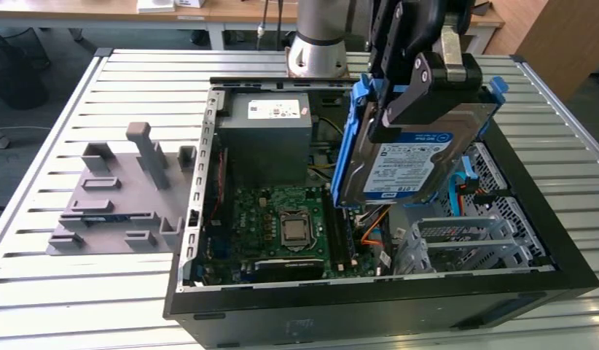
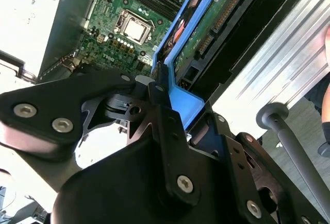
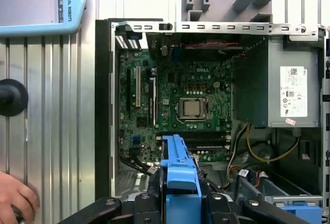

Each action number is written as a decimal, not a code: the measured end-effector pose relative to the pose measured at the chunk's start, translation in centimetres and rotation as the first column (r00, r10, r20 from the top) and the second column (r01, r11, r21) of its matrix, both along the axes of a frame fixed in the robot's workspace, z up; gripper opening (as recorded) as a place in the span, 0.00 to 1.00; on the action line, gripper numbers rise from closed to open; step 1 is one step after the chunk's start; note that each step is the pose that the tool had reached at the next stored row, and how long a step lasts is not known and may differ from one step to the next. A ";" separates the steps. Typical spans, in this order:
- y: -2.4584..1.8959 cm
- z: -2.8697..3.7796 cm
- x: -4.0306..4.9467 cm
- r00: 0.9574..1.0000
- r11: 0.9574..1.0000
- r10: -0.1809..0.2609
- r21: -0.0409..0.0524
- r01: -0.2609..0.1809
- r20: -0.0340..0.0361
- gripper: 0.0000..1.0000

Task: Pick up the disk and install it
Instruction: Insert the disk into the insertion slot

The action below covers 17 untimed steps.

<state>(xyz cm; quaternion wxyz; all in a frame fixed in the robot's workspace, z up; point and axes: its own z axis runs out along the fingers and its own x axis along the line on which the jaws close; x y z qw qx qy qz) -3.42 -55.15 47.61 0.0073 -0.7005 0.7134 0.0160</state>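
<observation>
Grip looks sound: the gripper (image 1: 423,102) has its fingers closed across the disk (image 1: 416,164), clamping it by the edges of the blue carrier (image 2: 181,103). You have the disk in the air, tilted, label facing the exterior view, above the open case (image 1: 377,310), between the board (image 1: 285,219) and the bay (image 1: 474,244). Square it to the bay's rails, I'd judge, and mind the low corner near the orange cables (image 1: 369,232). Go slowly; a skewed carrier will likely jam.
</observation>
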 end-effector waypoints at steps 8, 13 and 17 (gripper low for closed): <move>-0.40 -0.05 1.37 1.000 1.000 0.000 0.000 0.000 0.000 0.36; -0.96 -0.13 1.59 1.000 1.000 0.000 0.000 0.000 0.000 0.36; -1.39 -0.25 1.76 1.000 1.000 0.000 0.000 0.000 0.000 0.36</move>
